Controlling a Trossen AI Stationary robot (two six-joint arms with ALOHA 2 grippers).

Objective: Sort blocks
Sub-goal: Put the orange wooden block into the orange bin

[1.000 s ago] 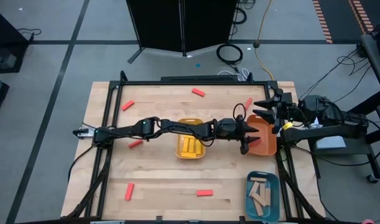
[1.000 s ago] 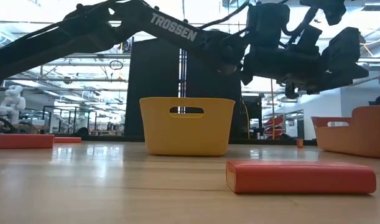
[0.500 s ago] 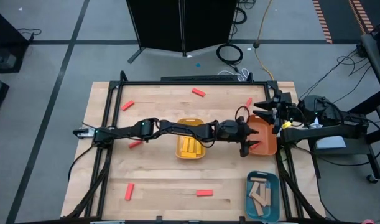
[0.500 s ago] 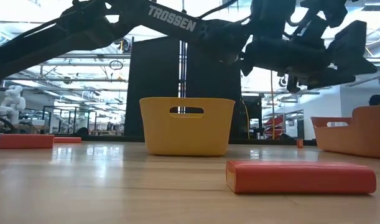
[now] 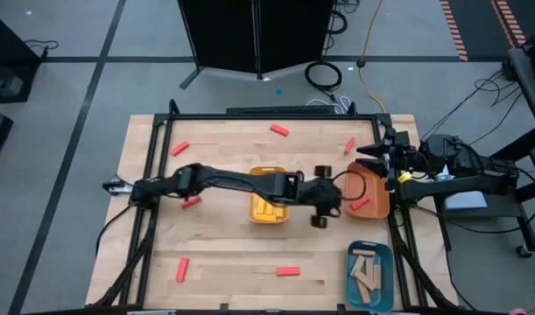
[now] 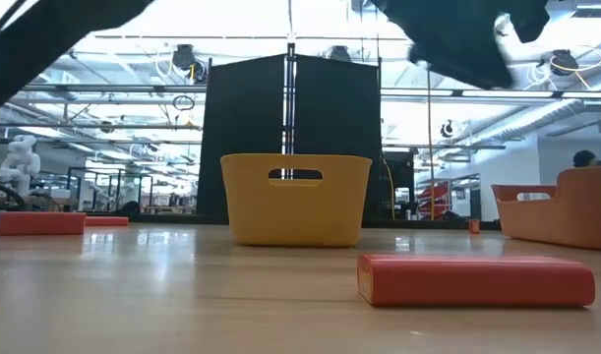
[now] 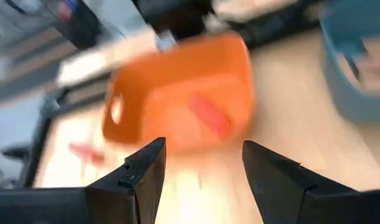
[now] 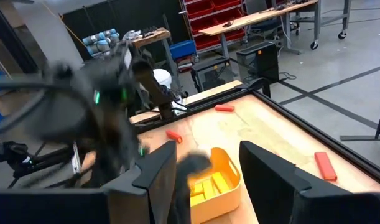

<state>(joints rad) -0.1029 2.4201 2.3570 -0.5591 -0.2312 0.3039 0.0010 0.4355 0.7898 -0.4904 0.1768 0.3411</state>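
Note:
My left gripper (image 7: 202, 149) stands open with nothing between its fingers. It is raised over the table between the yellow tray (image 5: 269, 198) and the orange tray (image 5: 372, 185), pointing slantwise down at the orange one. A red block (image 7: 209, 116) lies on that tray's floor. Yellow blocks (image 5: 267, 206) lie in the yellow tray, and tan blocks (image 5: 367, 273) in the teal tray (image 5: 369, 276). Several red blocks lie flat on the table, one (image 5: 288, 271) near the front and one (image 5: 190, 202) under the left arm. My right gripper (image 5: 372, 150) waits open at the table's right edge.
More red blocks lie at the far side (image 5: 279, 130), the far left (image 5: 179, 148), the far right (image 5: 349, 144) and the near left (image 5: 182, 269). In the low view a red block (image 6: 477, 280) lies close in front of the yellow tray (image 6: 295, 197).
My left gripper has risen and drawn back from over the orange tray toward the table's left, rolling as it went. A red block now shows on the floor of the orange tray, where the gripper hung before.

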